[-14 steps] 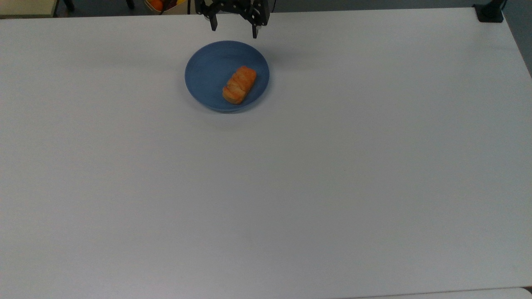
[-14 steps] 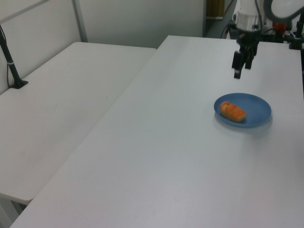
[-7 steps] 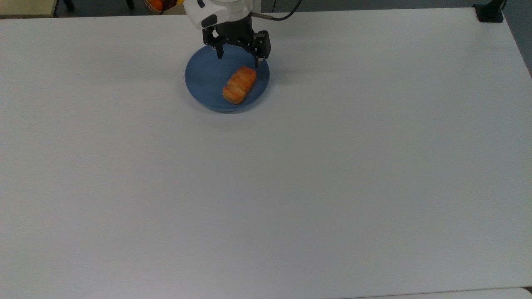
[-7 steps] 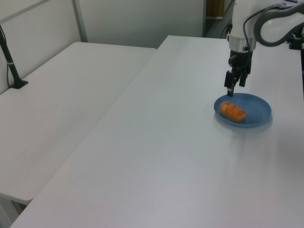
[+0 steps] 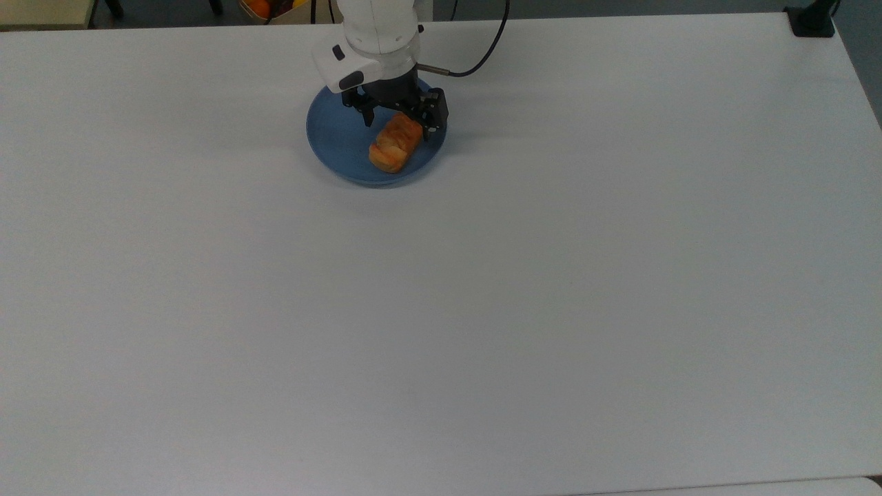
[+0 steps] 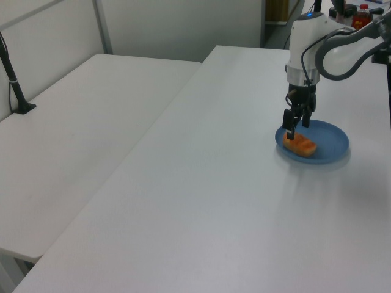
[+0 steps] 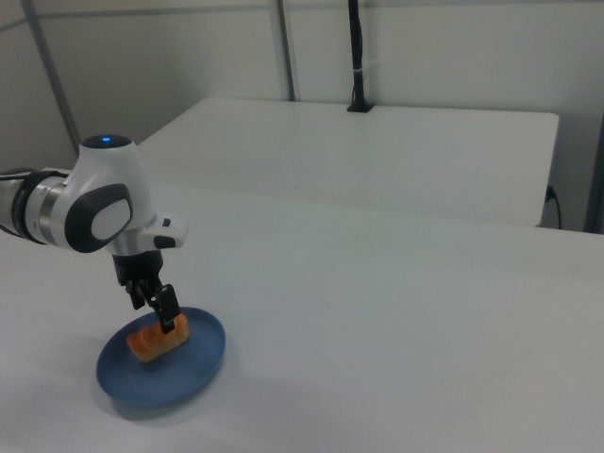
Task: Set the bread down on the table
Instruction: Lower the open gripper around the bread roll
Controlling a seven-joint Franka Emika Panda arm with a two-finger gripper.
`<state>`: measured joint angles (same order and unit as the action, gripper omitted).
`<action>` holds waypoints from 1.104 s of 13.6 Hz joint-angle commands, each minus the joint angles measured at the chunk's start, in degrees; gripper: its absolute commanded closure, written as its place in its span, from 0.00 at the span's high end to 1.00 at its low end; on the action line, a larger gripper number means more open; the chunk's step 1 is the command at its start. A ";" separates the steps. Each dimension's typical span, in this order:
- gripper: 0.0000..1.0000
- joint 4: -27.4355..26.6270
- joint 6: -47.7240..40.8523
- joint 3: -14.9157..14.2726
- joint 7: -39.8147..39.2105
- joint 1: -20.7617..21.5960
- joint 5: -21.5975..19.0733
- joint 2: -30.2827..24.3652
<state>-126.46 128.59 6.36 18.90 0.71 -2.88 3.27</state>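
Currently the bread (image 5: 394, 143) (image 6: 300, 144) (image 7: 159, 339) lies on the blue plate (image 5: 337, 138) (image 6: 331, 140) (image 7: 193, 370), which sits on the white counter (image 5: 482, 310) (image 6: 214, 201) (image 7: 396, 311) near the edge at the top view's top, nearer the top view's left corner than its right. End effector (image 5: 398, 124) (image 6: 296, 129) (image 7: 160, 310) is released, fingers spread and straddling the end of the bread toward that top edge, low over the plate; can't tell if the fingers touch it. White arm (image 5: 377, 31) (image 6: 317, 43) (image 7: 80, 203) comes in over that same edge.
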 commanded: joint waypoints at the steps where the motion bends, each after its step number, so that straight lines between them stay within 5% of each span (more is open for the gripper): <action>1: 0.98 -2.20 4.55 0.41 0.96 -0.53 -0.72 1.03; 10: 0.81 -4.58 7.99 0.67 2.55 -0.53 -0.72 1.74; 15: 0.57 -4.58 7.99 0.76 2.46 -0.62 -0.64 1.83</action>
<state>-129.76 134.72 6.43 20.68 0.43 -2.88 5.70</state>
